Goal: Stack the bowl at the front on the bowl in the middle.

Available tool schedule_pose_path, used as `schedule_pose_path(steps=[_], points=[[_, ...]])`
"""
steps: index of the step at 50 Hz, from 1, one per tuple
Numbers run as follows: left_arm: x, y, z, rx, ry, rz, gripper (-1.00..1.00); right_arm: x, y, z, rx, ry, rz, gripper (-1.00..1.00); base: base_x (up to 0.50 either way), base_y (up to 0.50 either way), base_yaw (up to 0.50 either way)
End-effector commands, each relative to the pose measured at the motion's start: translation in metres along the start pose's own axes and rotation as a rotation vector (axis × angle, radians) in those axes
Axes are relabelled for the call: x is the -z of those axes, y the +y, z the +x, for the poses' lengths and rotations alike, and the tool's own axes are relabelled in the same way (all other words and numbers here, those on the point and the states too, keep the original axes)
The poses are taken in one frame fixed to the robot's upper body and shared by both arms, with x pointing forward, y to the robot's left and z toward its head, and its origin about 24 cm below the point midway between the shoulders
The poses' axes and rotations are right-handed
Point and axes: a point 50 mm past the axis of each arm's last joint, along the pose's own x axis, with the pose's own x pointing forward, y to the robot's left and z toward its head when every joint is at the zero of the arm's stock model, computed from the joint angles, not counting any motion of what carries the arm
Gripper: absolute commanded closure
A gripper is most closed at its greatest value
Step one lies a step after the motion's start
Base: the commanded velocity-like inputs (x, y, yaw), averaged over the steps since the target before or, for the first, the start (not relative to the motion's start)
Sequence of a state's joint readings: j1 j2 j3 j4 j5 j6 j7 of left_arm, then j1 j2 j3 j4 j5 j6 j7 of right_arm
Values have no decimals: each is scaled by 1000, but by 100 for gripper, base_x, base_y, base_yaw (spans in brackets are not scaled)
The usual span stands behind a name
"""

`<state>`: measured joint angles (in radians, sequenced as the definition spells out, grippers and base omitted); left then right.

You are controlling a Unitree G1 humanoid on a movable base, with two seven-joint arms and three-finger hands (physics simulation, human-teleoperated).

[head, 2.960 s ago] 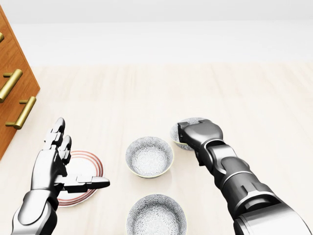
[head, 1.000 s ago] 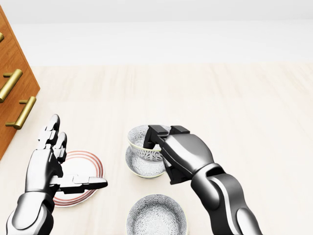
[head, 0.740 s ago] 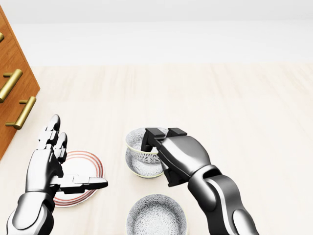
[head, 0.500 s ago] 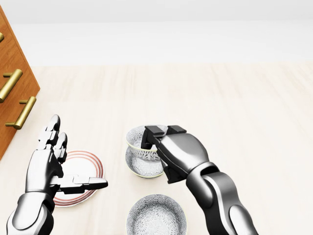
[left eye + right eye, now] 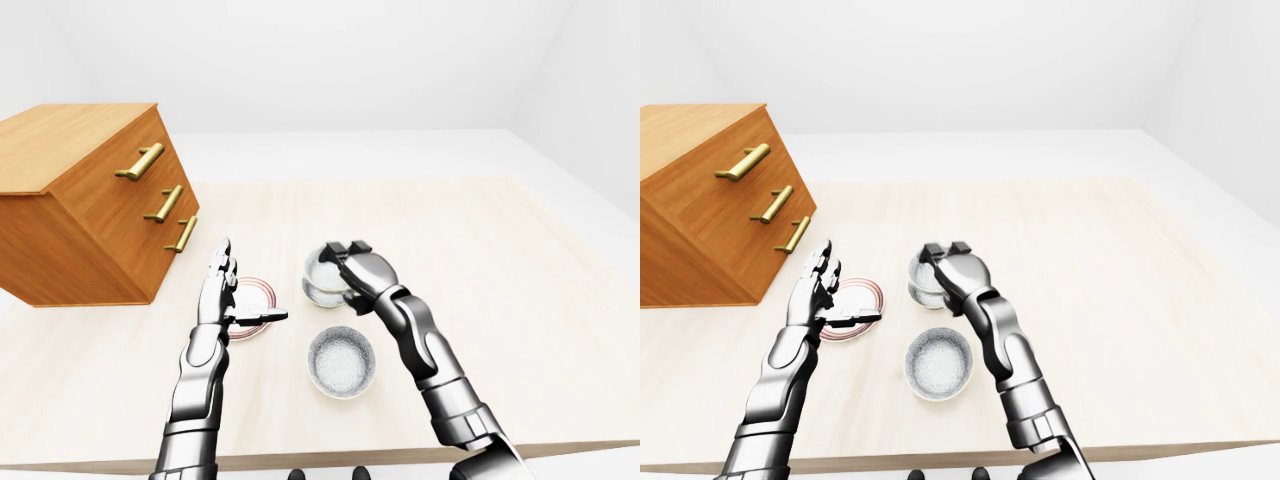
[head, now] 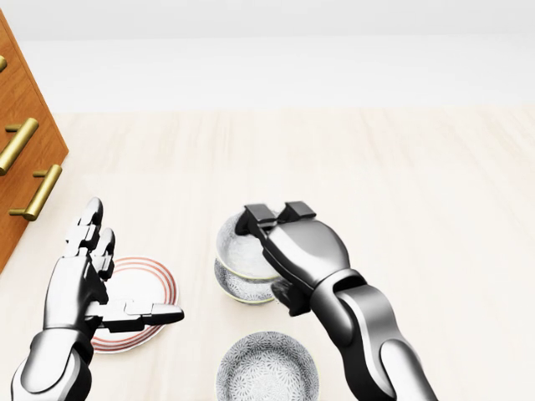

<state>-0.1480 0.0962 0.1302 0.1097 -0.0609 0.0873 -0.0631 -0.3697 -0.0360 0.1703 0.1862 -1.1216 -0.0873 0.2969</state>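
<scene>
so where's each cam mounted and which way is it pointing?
Head view: on the head, tilted steeply down at the stacked bowls; left hand and right gripper with forearms show.
Left-eye view: on the head, wider, looking across the table to the wooden drawer unit; both arms show in part.
Right-eye view: same, shifted slightly right; both arms.
Shared: all three show the lone bowl and striped plate.

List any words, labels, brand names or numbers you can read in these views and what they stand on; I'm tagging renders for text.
None: no readable text in any view.
The bowls bear only a fine speckled pattern, the plate red rings, and the wooden drawer unit plain brass handles. The hand and gripper carry no markings.
</scene>
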Motion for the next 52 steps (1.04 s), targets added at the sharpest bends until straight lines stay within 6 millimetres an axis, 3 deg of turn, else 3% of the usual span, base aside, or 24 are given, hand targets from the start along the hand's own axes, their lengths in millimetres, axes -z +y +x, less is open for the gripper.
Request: schedule_pose_path(steps=[1,11,18,24,28,32,40,52], points=[[0,0,-1,-1,1,0,-100,0,-4,-6,7,18,-73,-100,0,0,0],[2,0,0,-1,7,-1,-100,-9,-21,-7,30,-23,-46,-100,0,0,0],[-7,0,1,1,-28,2,-100,-15,-68,-4,146,-106,51,-100,0,0,0],[-32,5,-1,-7,-132,14,-100,-20,-115,-10,326,-267,277,-100,0,0,0],[-55,6,-3,-8,-228,27,-100,-16,-132,-26,458,-342,421,-100,0,0,0],[-78,7,-10,-12,-329,41,-100,-7,-137,-44,536,-337,645,-100,0,0,0],[-121,7,-23,-14,-520,62,-100,3,-137,-78,689,-407,848,-100,0,0,0],[-140,7,-30,-19,-612,55,-100,8,-134,-85,736,-415,952,-100,0,0,0]])
